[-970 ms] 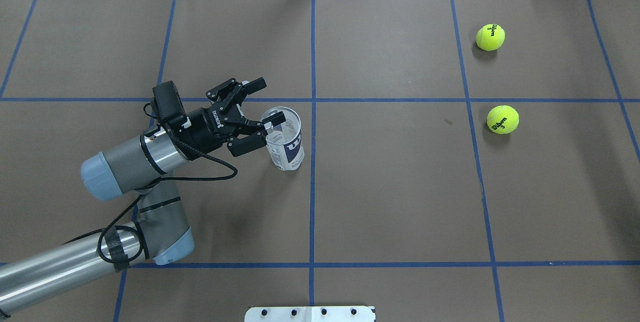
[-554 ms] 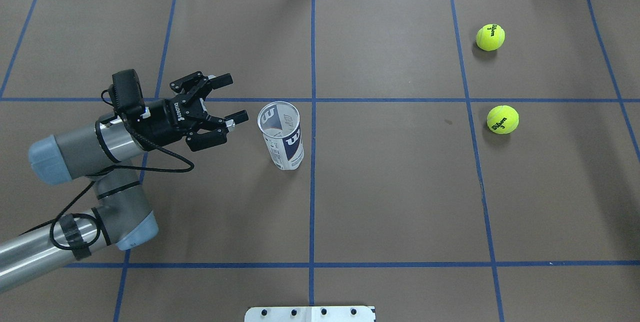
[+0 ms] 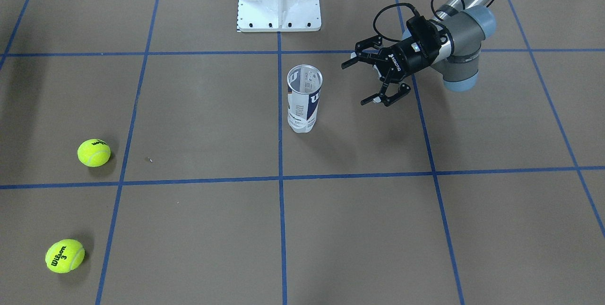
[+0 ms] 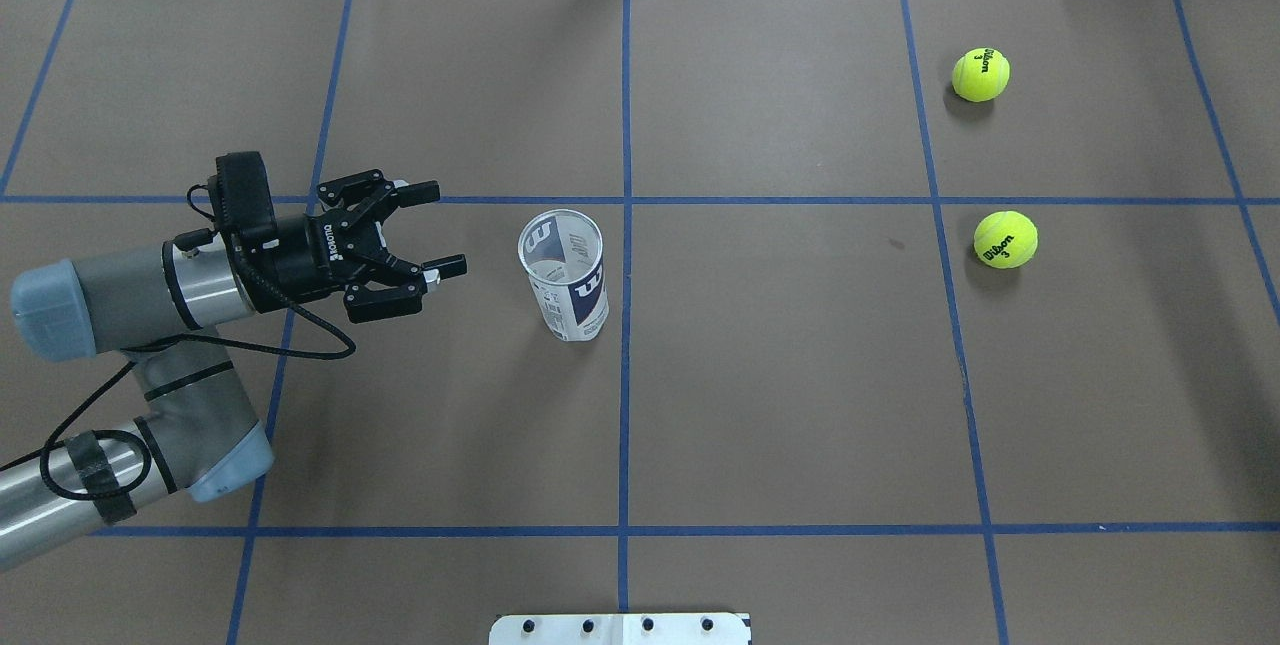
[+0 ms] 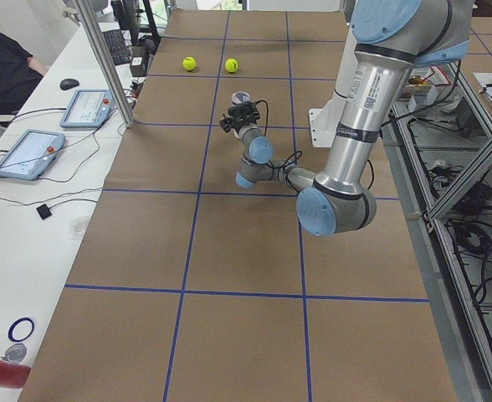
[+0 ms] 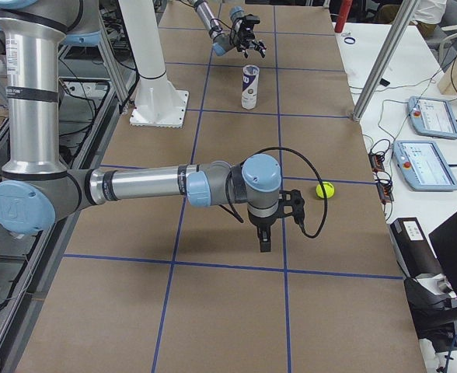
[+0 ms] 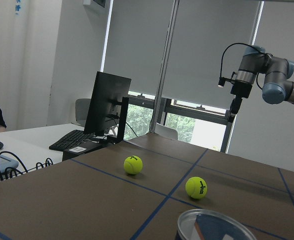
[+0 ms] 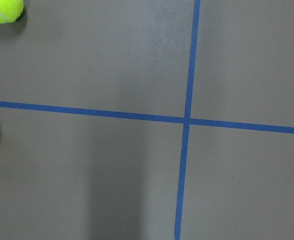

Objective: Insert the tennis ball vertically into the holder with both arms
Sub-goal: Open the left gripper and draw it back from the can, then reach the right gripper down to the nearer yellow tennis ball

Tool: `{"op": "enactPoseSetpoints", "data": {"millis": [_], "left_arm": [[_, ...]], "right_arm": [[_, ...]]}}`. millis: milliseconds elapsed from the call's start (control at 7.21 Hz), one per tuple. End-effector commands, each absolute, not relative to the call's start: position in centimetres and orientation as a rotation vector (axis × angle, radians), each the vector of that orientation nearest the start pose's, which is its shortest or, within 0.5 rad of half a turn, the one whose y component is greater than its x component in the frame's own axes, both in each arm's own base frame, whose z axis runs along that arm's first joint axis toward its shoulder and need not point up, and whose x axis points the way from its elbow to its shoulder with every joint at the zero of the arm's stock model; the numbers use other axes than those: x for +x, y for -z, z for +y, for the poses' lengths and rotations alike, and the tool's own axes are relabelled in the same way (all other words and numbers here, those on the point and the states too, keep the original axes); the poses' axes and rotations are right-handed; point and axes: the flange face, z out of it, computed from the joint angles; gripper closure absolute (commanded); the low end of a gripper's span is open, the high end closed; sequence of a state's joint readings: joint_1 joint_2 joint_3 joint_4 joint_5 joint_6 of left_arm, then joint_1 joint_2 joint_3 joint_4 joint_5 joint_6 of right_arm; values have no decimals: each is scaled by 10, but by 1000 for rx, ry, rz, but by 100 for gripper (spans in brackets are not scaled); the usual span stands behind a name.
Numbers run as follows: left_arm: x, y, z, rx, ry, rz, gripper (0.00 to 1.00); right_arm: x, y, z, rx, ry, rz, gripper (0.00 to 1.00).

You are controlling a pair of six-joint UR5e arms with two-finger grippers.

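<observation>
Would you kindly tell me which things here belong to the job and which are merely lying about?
Job: holder, far tennis ball, near tennis ball, left gripper, right gripper.
Lying about: white pedestal base, touchscreen pendant, monitor, keyboard.

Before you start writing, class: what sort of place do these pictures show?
Most likely a robotics lab: a robot arm reaches over a table gridded with blue tape, and control tablets sit on a side bench.

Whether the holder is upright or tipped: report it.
Upright: the holder stands on its base, open rim up, clear of the left gripper.
</observation>
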State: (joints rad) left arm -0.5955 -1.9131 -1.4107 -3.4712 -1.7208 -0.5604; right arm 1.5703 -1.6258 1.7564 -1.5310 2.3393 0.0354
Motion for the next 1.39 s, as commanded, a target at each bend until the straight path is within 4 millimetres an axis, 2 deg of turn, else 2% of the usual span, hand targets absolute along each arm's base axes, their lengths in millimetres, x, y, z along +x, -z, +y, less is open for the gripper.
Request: {"op": "enactPoseSetpoints", "data": {"millis": [0,139,554,832,1109,1248], "left_arm": [[406,-363,-415,1417,-426,1510,1],[408,-363,-415,1394,-454,1511,1],[421,-366,-410,1322,-543,1490,1],[430,-368,-409,1270,-602,1465,1],[430,-368,-409,1269,-602,1464,1],[430,-368,-409,1269,-602,1464,1]], "right_arm": [[62,-614,-473,103,20,-790,1],[59,-605,-474,168,51,-825,1],[-2,-581,-485,153,98,-856,1],[-63,-558,-489,153,66,-887,1],[-131,-517,-511,175,42,-867,1],[-156,-496,-518,186,35,-873,1]]}}
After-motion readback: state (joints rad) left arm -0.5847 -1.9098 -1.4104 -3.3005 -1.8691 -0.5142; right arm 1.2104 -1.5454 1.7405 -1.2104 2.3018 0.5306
